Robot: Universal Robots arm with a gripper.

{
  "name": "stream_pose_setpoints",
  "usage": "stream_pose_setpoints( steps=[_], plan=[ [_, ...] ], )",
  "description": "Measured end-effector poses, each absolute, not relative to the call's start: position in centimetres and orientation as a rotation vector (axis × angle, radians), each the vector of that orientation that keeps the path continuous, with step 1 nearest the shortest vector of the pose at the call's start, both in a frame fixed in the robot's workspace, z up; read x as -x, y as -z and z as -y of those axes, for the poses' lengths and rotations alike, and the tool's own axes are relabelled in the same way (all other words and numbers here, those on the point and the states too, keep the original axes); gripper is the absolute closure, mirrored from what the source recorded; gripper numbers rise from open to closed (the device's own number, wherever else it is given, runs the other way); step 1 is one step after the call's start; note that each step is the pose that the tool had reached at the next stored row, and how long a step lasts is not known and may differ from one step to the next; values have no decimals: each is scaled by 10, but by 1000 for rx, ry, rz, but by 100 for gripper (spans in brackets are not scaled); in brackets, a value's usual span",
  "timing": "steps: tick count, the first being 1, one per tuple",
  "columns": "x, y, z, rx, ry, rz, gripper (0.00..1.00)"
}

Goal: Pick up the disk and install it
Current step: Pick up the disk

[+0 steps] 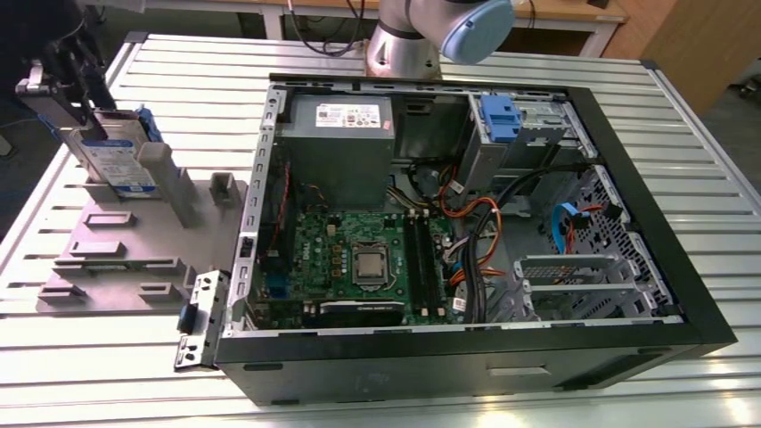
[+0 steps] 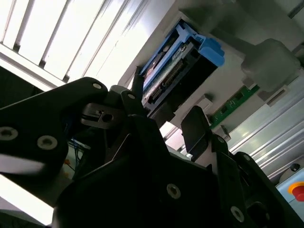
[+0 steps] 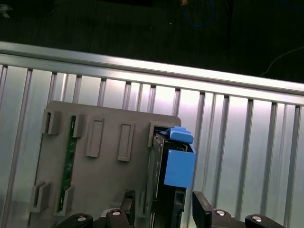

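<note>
Gripper (image 3: 163,195) fingers (image 3: 200,210) open, one each side of flat silver metal disk in blue plastic frame (image 3: 179,168), upright in grey plastic holder (image 3: 109,187). Best: centre well, squeeze evenly.

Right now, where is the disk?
At the exterior view's left, the disk stands on edge in the grey fixture plate, beside the open computer case.
</note>
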State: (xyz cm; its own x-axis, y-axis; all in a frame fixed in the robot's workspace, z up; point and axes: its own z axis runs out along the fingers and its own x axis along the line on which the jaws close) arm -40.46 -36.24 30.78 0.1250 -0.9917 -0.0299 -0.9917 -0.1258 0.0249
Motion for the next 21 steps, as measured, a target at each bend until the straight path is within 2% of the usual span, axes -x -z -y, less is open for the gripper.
stream_pose_setpoints(
  steps=[7,21],
  plan=[
    [406,-297,362,2398,-59,-2027,41],
    [406,-301,362,2399,-59,-2026,41]
  ],
)
